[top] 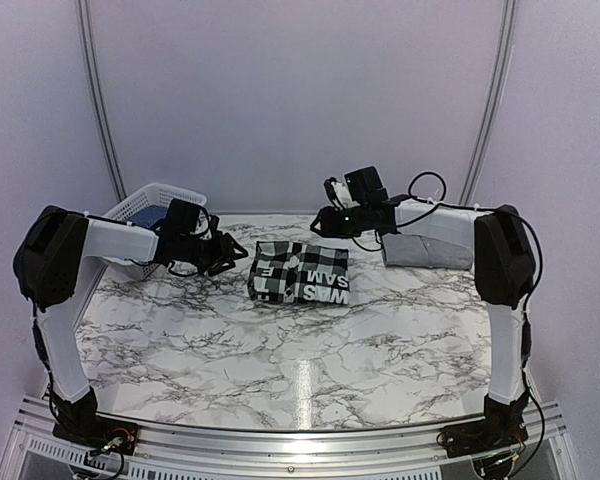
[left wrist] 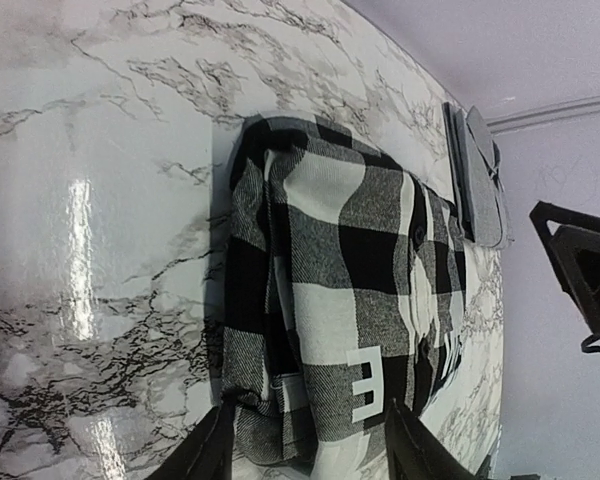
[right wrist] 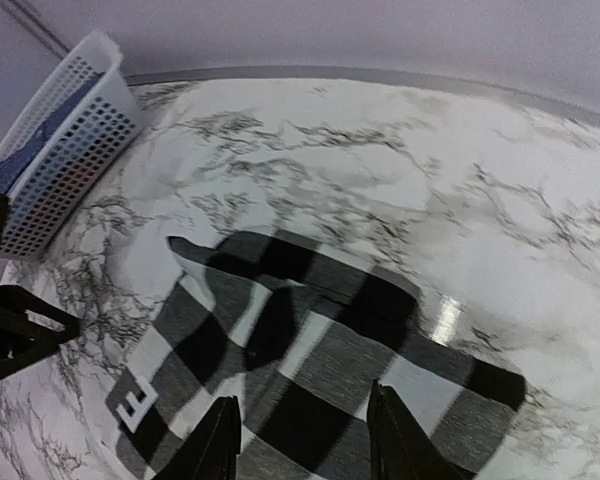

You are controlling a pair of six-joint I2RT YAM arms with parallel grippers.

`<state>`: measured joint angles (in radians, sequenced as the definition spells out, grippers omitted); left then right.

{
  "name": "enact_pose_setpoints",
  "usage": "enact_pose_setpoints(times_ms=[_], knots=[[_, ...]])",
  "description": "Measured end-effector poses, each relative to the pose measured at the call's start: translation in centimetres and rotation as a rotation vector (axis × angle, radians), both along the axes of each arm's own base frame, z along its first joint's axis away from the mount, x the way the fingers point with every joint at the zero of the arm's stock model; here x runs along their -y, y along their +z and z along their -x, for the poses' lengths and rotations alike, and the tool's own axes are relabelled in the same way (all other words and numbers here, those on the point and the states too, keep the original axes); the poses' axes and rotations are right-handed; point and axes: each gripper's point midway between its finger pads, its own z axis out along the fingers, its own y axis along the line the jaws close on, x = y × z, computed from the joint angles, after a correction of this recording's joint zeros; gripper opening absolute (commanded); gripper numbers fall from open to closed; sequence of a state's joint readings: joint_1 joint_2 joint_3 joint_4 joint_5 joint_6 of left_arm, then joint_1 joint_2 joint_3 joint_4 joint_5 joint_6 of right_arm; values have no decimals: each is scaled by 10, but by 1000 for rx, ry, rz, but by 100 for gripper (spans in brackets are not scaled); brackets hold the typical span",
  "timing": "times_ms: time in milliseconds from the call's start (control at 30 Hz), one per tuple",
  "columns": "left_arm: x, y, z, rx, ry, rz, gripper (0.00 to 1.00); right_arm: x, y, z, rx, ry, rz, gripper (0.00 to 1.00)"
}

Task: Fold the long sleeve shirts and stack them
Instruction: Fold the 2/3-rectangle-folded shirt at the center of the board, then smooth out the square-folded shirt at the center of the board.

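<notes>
Top view: one folded long sleeve shirt (top: 300, 272), black-and-white check, lies flat on the marble tabletop (top: 280, 350) in the gap between the two sets of jaws. The left arm (top: 120, 240) reaches in from the left; the left jaws sit just off the shirt's left edge, not touching it. The right arm (top: 440, 225) reaches in from the right; the right jaws are near the shirt's far right corner, apart from it. Only this view shows the two rows of white block letters on the shirt's near right part.

Left jaws: parted with a clear gap, nothing held. Right jaws: parted too, nothing held.

Left wrist view: the shirt lies just ahead of the left jaws, its near edge showing in the gap between the two fingers (left wrist: 208, 452). This is the only view with the stacked fold layers along that edge; a single white block letter is visible. A grey folded cloth (left wrist: 480, 180) lies beyond the shirt, well away from the left jaws; the top view places it under the right arm, behind the right jaws. A black piece of the right arm's end shows at the right edge.

Right wrist view: the shirt lies ahead of and below the right jaws, with check squares filling the gap between the fingers (right wrist: 392, 436). A white basket (right wrist: 70, 130) stands beyond the shirt on the far side from the right jaws, with something blue inside; the top view puts it behind the left jaws. A dark piece of the left arm's end shows at the left edge.
</notes>
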<state>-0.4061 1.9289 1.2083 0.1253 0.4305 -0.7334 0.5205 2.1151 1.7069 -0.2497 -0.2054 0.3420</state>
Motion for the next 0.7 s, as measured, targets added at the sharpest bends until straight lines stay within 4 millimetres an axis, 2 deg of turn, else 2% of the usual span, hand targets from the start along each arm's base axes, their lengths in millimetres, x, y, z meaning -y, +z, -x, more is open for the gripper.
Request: enact_pose_setpoints(times_ms=[33,100,200,267,400,567,700], knots=[[2,-2,3,-3,-10,2,47,-17,10,-1,31,33,-26,30],[10,-7,6,-6,-33,0,43,-40,18,2,58,77,-52,25],[28,-7,0,10,-66,7,35,-69,21,-3,89,124,-109,24],[43,-3,-12,36,-77,22,31,-77,11,-9,83,133,-129,22],[57,1,-22,51,-75,44,29,-84,-29,-21,25,135,-148,22],[54,-9,-19,36,-51,27,34,-87,-81,-23,-72,139,-165,27],[48,-30,-7,-4,-46,-4,42,-92,-98,-30,-106,144,-190,31]])
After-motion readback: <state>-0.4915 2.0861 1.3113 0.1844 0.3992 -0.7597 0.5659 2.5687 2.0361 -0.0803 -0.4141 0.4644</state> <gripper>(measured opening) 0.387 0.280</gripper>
